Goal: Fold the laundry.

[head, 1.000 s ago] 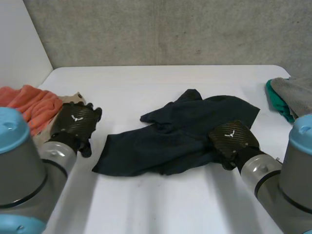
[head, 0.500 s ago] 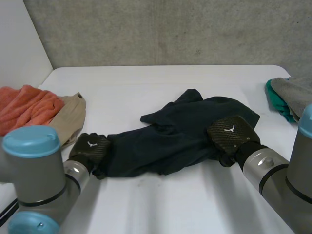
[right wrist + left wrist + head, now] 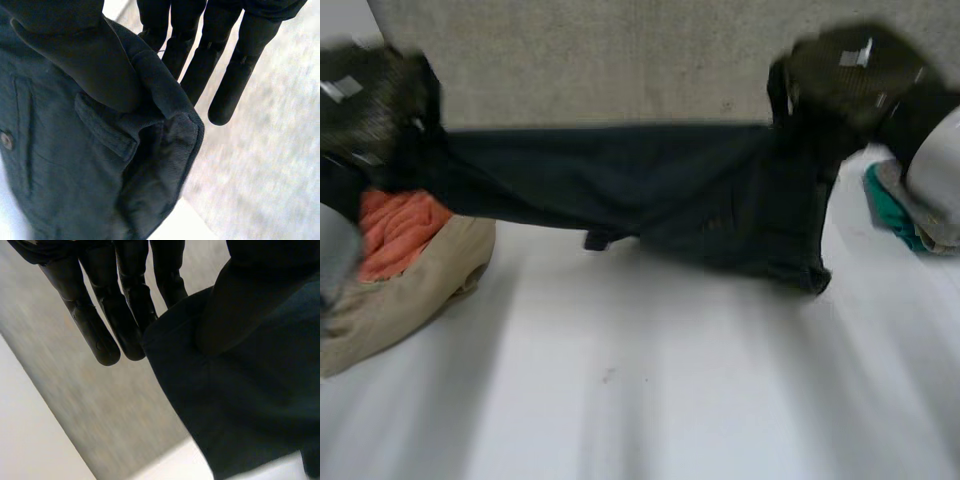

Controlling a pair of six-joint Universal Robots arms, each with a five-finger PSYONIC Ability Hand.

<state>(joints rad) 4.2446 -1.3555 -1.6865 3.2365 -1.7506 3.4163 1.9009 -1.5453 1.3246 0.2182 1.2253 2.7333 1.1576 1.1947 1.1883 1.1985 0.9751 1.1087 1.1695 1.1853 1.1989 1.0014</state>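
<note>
Above the bench (image 3: 670, 390), the dark garment (image 3: 650, 190) is now hanging stretched between both hands. A second ago it was lying crumpled on the surface with the right hand already closed on one end and the left only arriving at the other. That lift is opening the cloth out, so the spreading step looks under way and the folding itself is not yet begun.

The left hand (image 3: 370, 95) is pinching one end, its thumb pressing the cloth against straight fingers (image 3: 100, 325). The right hand (image 3: 855, 70) is clamping the other end the same way, thumb over a thick hem and fingers (image 3: 230, 85) behind it. A buttoned pocket (image 3: 30, 145) there suggests trousers or shorts.

An orange towel (image 3: 395, 230) and a beige cloth (image 3: 400, 290) are waiting at the left, and green and grey cloths (image 3: 900, 205) at the right.

No writing is readable; a pale mark on the back of each hand is too blurred to make out.
</note>
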